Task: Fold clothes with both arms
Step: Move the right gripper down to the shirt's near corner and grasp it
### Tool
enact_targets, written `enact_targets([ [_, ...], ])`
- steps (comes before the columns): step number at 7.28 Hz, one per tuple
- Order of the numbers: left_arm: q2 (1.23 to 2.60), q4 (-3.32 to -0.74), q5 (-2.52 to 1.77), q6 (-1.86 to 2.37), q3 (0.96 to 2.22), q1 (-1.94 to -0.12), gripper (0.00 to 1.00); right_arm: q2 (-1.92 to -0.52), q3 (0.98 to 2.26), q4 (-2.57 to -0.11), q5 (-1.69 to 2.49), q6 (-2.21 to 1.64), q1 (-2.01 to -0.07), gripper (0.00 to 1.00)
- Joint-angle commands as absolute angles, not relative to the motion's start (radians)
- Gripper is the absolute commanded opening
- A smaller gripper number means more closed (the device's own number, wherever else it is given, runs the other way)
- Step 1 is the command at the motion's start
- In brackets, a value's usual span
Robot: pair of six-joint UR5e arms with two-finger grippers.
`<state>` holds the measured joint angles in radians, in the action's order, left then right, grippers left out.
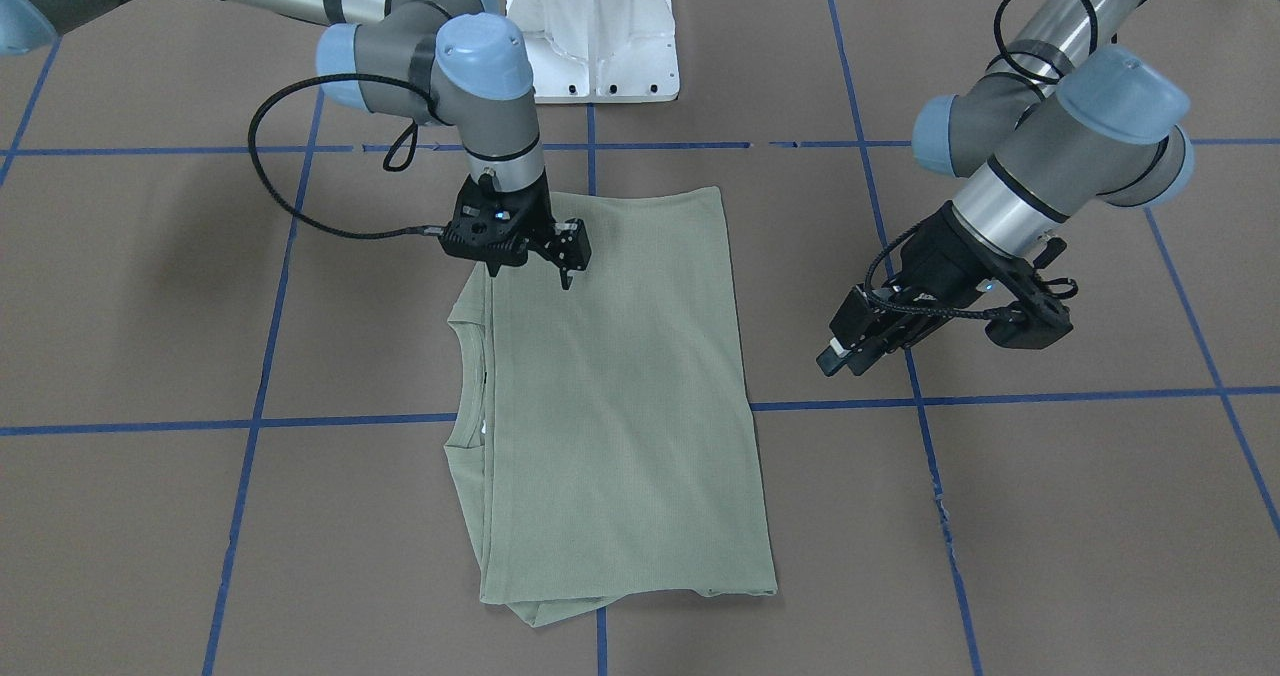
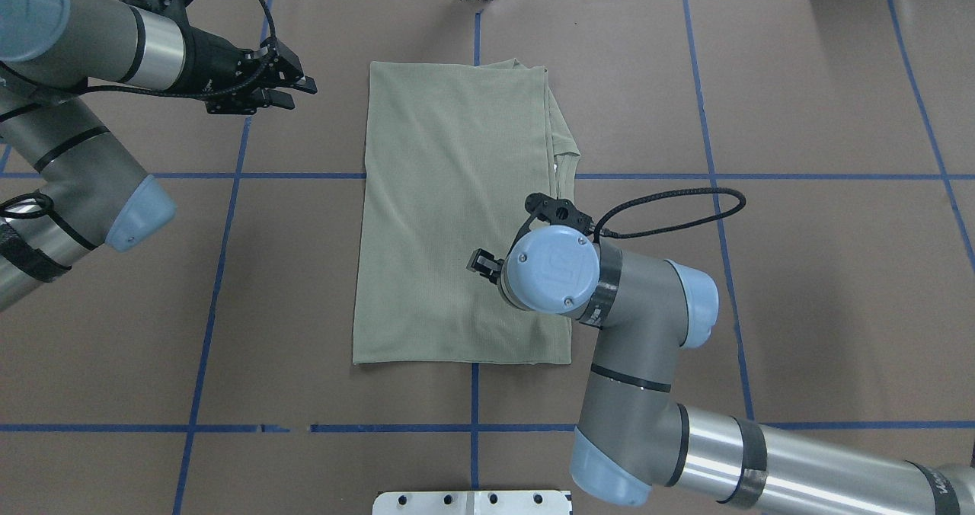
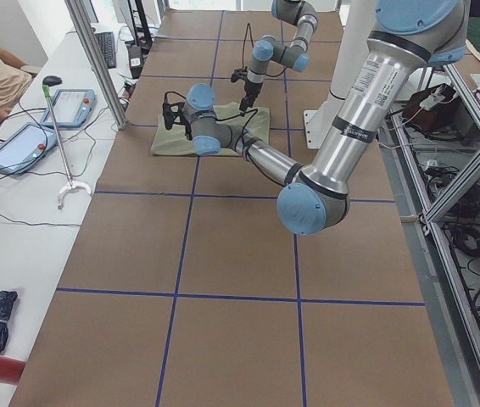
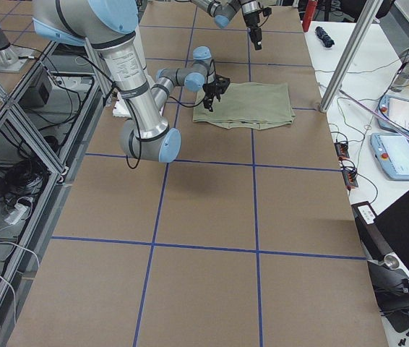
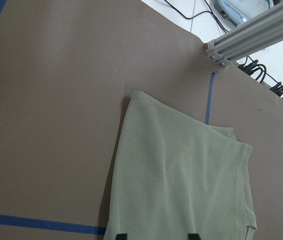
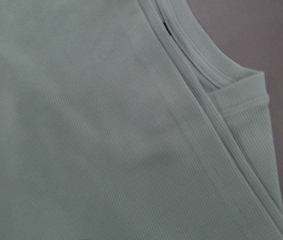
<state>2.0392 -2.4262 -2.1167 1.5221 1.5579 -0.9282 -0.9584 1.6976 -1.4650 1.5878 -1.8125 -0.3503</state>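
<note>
The jaws of the right gripper (image 1: pixel 530 271) stand spread and hold nothing. They point straight down over the shirt (image 2: pixel 449 218), close above the cloth, on the end nearer the robot and toward the collar (image 1: pixel 468 376) side. Whether the tips touch the knit, I cannot tell. The right wrist view shows only ribbed green fabric, the neckband and a patch of bare desk at close range.

The jaws of the left gripper (image 2: pixel 298 94) are also spread and empty; two dark fingertips (image 5: pixel 122 235) sit apart at the bottom of the left wrist view. This gripper hangs over the bare desk (image 2: pixel 762 271), off the shirt's far corner on the robot's left, apart from the cloth and aimed toward it.

The shirt lies flat in the middle of the desk as a long, tidy rectangle. Its long edges run away from the robot, the collar opens toward the robot's right, and no sleeve is spread out. At the far end a lower layer peeks slightly past the top one.

The folding looks well along, with neither arm gripping. If another fold is wanted, it is probably end to end. That calls for each gripper to come down on a corner of one short end, pinch every layer, and carry them across together so the stack does not skew.
</note>
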Motion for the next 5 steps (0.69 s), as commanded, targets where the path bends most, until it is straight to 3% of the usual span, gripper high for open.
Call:
enact_targets([
  [1,2.039,-2.425,-2.115,1.517,1.557,-0.928,0.5,-0.992,1.756,-1.474,1.505,-1.94,-0.288,1.0],
  [5,2.039,-2.427,-2.115,1.514,1.555,-0.927,0.5,-1.066,1.804,-1.476,1.514,-2.023,-0.288,1.0],
])
